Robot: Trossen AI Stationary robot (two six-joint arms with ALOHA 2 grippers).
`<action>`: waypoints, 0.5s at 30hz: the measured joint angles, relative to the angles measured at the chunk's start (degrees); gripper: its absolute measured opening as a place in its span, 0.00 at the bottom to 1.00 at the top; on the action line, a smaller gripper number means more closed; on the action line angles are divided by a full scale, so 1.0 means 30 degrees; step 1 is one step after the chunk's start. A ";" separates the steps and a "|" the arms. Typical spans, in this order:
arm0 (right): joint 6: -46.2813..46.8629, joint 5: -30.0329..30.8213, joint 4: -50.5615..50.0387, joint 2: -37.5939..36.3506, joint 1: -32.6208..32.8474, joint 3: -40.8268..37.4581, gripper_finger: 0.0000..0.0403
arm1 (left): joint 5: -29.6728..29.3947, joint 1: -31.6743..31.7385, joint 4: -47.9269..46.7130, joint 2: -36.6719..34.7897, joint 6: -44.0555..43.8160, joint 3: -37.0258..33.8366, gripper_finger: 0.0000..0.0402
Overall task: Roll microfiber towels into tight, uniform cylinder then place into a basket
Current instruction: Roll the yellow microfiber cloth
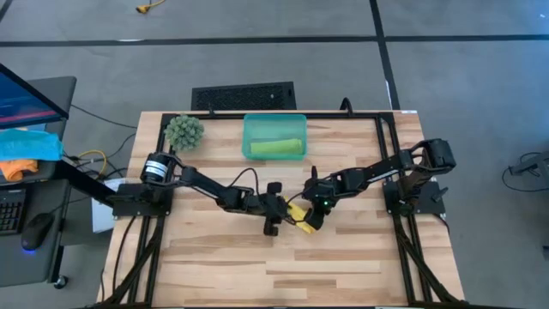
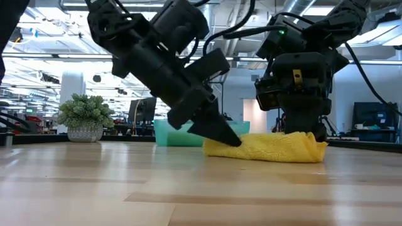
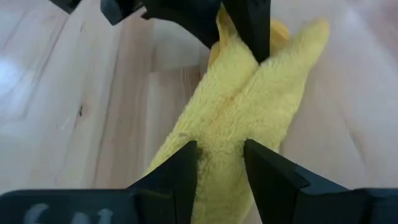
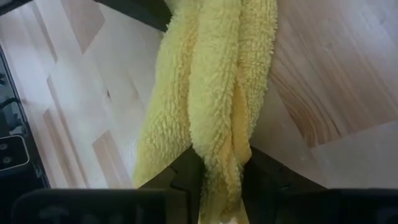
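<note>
Pale wooden planks formed the surface (image 1: 214,257) where two dark robot arms met over a bright yellow towel (image 1: 302,215) near the middle, a grey concrete floor spreading around the rig. Seen from table height, the yellow towel (image 2: 270,147) lay bunched in a loose, flattened roll on the wood. The left end effector (image 1: 276,220) reached in from the left side, its fingers (image 3: 177,177) narrowly parted and straddling one end of the cloth (image 3: 236,118), touching the fabric on either side without clearly pinching it. The right end effector (image 1: 314,215) came in from the opposite side and pinched the other end, its fingers closed tight on a fold of the towel (image 4: 211,93), which ran lengthwise away from that wrist camera. From table height, the left end effector (image 2: 223,133) angled steeply down with its tip at the towel's near edge, while the right end effector (image 2: 301,129) pressed down from above.

Toward the far edge of the surface sat the teal basket (image 1: 249,137), well apart from both arms, with a rolled lime green towel (image 1: 276,148) lying inside it. A spiky green plant ball (image 1: 184,131) stood just beside the basket's left. Blue and orange cloths (image 1: 26,150) rested on a side desk beyond the surface's left edge.
</note>
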 joint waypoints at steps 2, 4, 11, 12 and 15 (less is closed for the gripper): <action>-0.0014 0.0156 0.0015 0.0000 0.0031 0.0000 0.28 | 0.0282 0.0253 0.0222 0.0291 -0.0324 0.0045 0.32; -0.0021 0.0192 0.0052 0.0000 -0.0019 0.0000 0.30 | 0.0829 0.0502 0.0332 0.0755 -0.0776 0.0024 0.32; -0.0181 -0.0975 -0.0281 -0.0007 -0.0472 0.0029 0.42 | 0.1614 0.0711 0.0512 0.1284 -0.1243 0.0105 0.32; -0.0031 -0.1476 -0.0386 -0.0007 -0.0658 0.0029 0.44 | 0.1622 0.0711 0.0432 0.1208 -0.1338 0.0102 0.32; 0.0241 -0.2312 -0.0866 -0.0159 -0.1184 0.0021 0.47 | 0.1665 0.0703 0.0341 0.1173 -0.1577 0.0087 0.32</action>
